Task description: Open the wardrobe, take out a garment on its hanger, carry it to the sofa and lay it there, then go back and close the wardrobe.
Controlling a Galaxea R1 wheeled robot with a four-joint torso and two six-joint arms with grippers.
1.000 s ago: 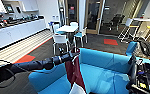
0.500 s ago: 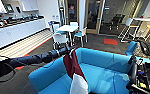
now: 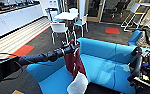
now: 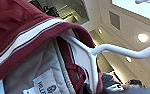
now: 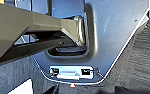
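My left arm reaches in from the left in the head view, and its gripper (image 3: 72, 46) is shut on the top of the white hanger. From it the maroon garment (image 3: 73, 62) hangs over the seat of the blue sofa (image 3: 103, 60). Its white sleeve (image 3: 78, 85) dangles near the seat's front. In the left wrist view the garment (image 4: 18, 30) with its white stripes is close up, and the thin white hanger (image 4: 91, 53) runs through its collar. My right arm (image 3: 137, 65) is folded at the right, beside the sofa's end.
Behind the sofa stand white chairs (image 3: 59, 28) around a white table (image 3: 66, 16). A long white counter (image 3: 11, 21) lines the left wall. Red carpet patches (image 3: 112, 30) mark the dark floor. Another blue seat (image 3: 135, 37) and white stools (image 3: 131, 15) are at the back right.
The camera has tilted down to the sofa, which now shows higher up. The garment still hangs from my left gripper, now over the seat.
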